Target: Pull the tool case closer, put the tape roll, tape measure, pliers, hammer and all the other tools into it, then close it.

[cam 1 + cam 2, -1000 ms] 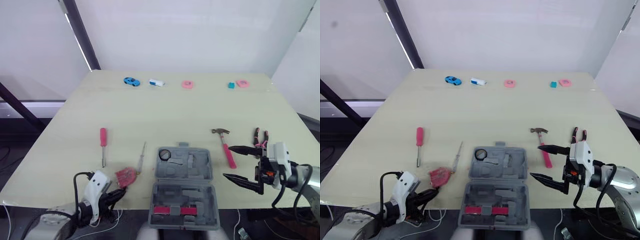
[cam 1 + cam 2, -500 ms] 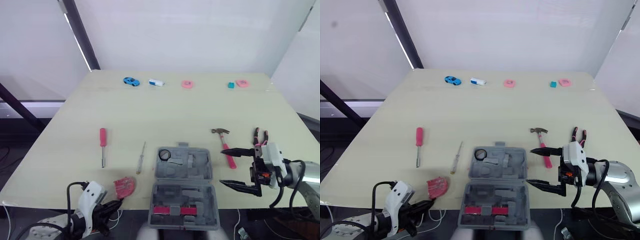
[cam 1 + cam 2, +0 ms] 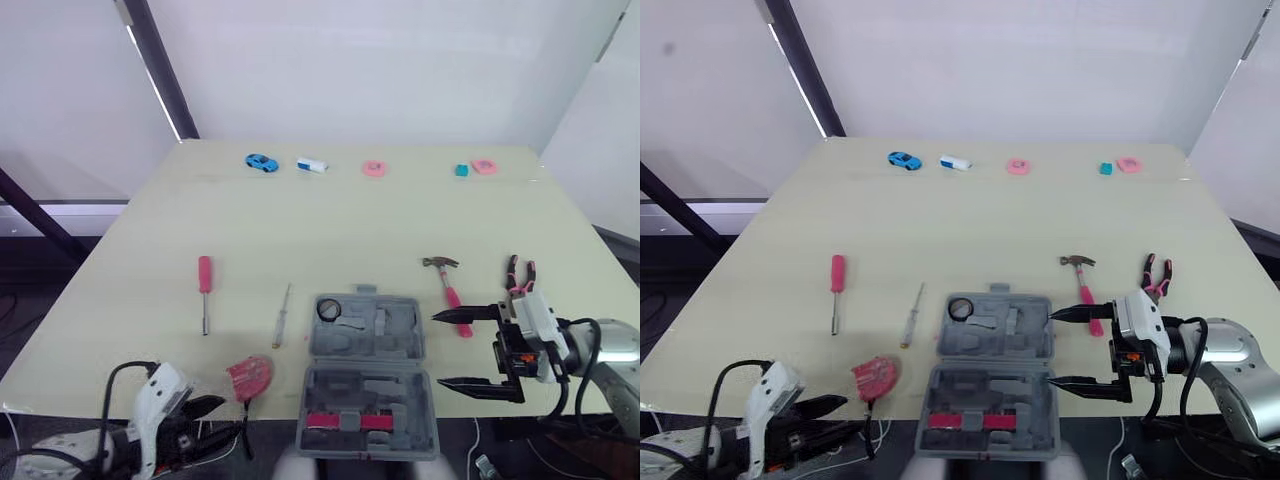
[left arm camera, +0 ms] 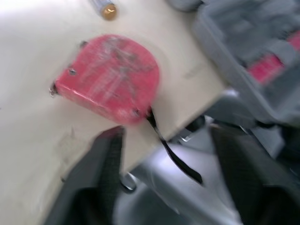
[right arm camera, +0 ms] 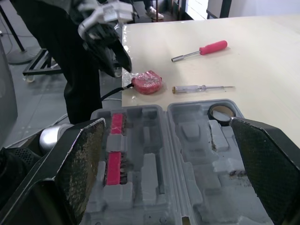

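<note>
The red-handled screwdriver [image 3: 205, 276] lies farthest left on the worktop [image 3: 330, 220], well apart from everything else. Below it, off the near edge, the left end effector [image 3: 212, 418] hangs with its fingers spread and nothing between them. The red tape measure [image 3: 250, 374] rests just ahead of it on the worktop's rim, its black strap dangling over the edge. Next comes the thin clear-handled screwdriver [image 3: 283, 315], lying just beside the tool case [image 3: 368, 385]. The case is open at the near edge, with its near half reaching past the rim, so the pull closer looks done. The black tape roll [image 3: 330, 309] sits in the far-left pocket of the case's far half, so that item looks stowed; a red strip lies in the near half, and the other moulded pockets look bare. To the right, the hammer [image 3: 448, 290] lies near the case with its pink handle pointing toward the robot. The pliers [image 3: 520, 273] lie further right. The right end effector [image 3: 438, 350] is released and spread wide, empty, level with the case's right side and close to the hammer handle. I judge the task to be in its early part: the tape measure, both screwdrivers, hammer and pliers have yet to go in, then the lid must be shut.
</note>
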